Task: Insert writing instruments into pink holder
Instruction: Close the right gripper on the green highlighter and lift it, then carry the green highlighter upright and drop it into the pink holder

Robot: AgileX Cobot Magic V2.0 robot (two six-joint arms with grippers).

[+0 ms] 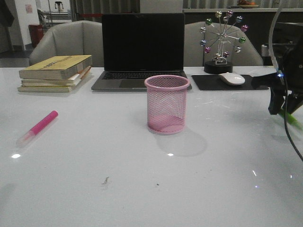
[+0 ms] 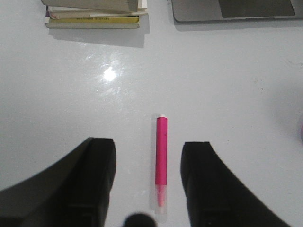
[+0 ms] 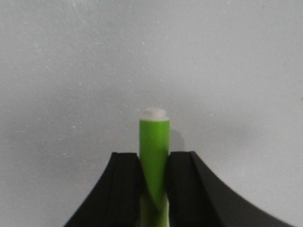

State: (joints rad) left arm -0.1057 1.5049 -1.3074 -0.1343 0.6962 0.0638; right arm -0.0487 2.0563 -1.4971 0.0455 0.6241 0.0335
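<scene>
The pink holder (image 1: 166, 105), a mesh cup, stands upright and empty at the table's middle. The pink marker (image 1: 38, 127) lies flat on the table at the left, clear cap toward the front. In the left wrist view the marker (image 2: 161, 156) lies lengthwise between the spread fingers of my left gripper (image 2: 149, 146), which is open and hovers over it; that gripper is out of the front view. At the right edge my right gripper (image 1: 283, 101) is shut on the lime green marker (image 1: 291, 117), just above the table. The right wrist view shows the green marker (image 3: 154, 132) pinched by the gripper (image 3: 154, 158).
An open laptop (image 1: 142, 47) stands behind the holder. A stack of books (image 1: 54, 71) lies at the back left. A white mouse (image 1: 232, 78) rests on a black pad, with a ferris-wheel ornament (image 1: 222, 38) behind it. Chairs stand beyond the table.
</scene>
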